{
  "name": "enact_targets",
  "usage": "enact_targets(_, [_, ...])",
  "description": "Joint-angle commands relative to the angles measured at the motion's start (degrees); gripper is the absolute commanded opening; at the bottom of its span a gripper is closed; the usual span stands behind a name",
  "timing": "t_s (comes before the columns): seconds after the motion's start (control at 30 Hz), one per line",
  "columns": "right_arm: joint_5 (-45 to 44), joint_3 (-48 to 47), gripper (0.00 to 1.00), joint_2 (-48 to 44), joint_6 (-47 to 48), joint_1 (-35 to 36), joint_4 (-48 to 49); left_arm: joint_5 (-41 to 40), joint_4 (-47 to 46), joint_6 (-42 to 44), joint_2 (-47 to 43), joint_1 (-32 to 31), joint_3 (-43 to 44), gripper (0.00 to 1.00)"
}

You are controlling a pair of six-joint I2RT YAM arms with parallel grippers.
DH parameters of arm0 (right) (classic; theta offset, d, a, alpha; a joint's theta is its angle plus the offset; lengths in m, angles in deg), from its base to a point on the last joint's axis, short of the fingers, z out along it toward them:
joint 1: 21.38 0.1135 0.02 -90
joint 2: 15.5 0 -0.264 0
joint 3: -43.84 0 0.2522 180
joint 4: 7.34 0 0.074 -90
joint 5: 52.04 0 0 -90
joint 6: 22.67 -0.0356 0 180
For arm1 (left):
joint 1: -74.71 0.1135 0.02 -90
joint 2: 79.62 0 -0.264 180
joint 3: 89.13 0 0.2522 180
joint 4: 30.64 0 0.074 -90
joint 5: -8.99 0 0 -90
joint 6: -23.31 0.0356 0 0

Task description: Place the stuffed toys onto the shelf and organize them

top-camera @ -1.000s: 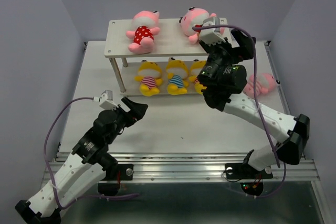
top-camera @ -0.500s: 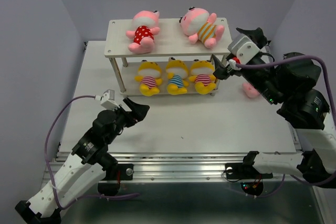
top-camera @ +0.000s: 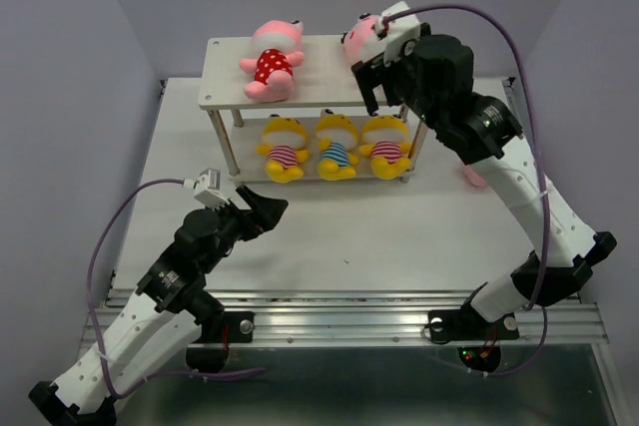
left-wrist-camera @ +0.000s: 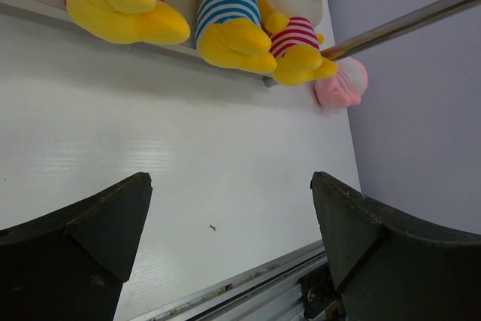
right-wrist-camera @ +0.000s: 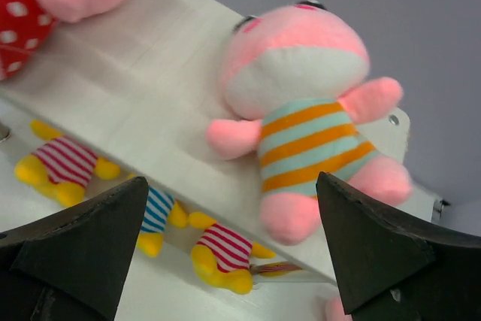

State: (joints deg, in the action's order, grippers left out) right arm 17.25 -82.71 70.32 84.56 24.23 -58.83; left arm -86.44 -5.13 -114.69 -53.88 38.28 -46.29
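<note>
five toys on the shelf, one pink one on the table

the shelf (top-camera: 225, 72) stands at the far side of the table (top-camera: 349, 236). its top board carries two toys. the dotted pink toy (top-camera: 270, 59) lies near the middle-left. the striped pink toy (right-wrist-camera: 308, 122) lies on its back toward the right end, in an orange and teal shirt. on the lower board the three yellow toys (top-camera: 336, 144) sit in a row, touching or nearly so. the outer two wear red stripes and the middle one blue.

the right gripper (top-camera: 369, 82) hovers over the right end of the top board, just above the striped pink toy (which it largely hides from the overhead camera). its fingers are spread apart with nothing between them, and the wrist view shows the toy lying free on the board beyond the fingertips.

the last pink toy (left-wrist-camera: 342, 84) lies on the table just past the shelf's right end. in the overhead view it is mostly covered by the right arm.

the left gripper (top-camera: 262, 209) hangs above the near-left part of the table, well apart from the shelf. its fingers are spread wide and hold nothing.
</note>
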Motion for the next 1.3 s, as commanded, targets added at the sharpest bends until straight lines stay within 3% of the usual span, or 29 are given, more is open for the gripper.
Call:
enact_targets(0.0, [3.6, -4.2, 0.98, -0.7, -12.8, -11.7, 4.2, 0.8, -2.7, 1.4, -0.8, -0.2, 0.7, 0.99])
enact_targets(0.1, [12.0, -4.8, 0.98, 0.3, -13.5, -16.1, 4.0, 0.1, -2.3, 1.3, -1.3, -0.2, 0.5, 0.99])
enact_targets(0.43, [24.2, -6.4, 0.95, 4.9, -15.6, -25.6, 2.8, -0.5, -2.4, 1.5, -0.5, -0.2, 0.1, 0.99])
enact_targets(0.67, [23.2, -6.4, 0.93, 6.6, -10.8, -27.5, 2.7, -1.1, -2.0, 1.3, -0.9, -0.2, -0.3, 0.99])
enact_targets(0.77, [27.5, -4.5, 0.79, 5.8, -9.9, -27.5, 2.3, -1.6, -2.0, 1.0, -1.0, -0.2, -0.6, 0.99])
enact_targets(0.8, [30.2, -3.3, 0.69, 4.9, -9.9, -27.5, 2.2, -1.5, -2.0, 1.0, -1.0, -0.3, -0.5, 0.99])
enact_targets(0.9, [33.4, -2.2, 0.59, 3.3, -10.6, -27.5, 2.2, -1.5, -1.9, 1.2, -0.8, -0.2, -0.4, 0.99])
enact_targets(0.97, [33.5, -1.6, 0.53, 3.0, -11.5, -27.5, 2.2, -1.6, -1.8, 1.3, -0.8, -0.2, -0.3, 0.99])
enact_targets(1.1, [32.7, -2.4, 0.32, 3.4, -14.9, -27.5, 1.6, -1.7, -1.6, 1.2, -1.0, -0.2, -0.3, 0.99])
enact_targets(1.27, [30.9, -2.9, 0.32, 3.2, -24.4, -26.7, 4.3, -2.2, -1.2, 1.0, -1.6, -0.2, -0.2, 0.99])
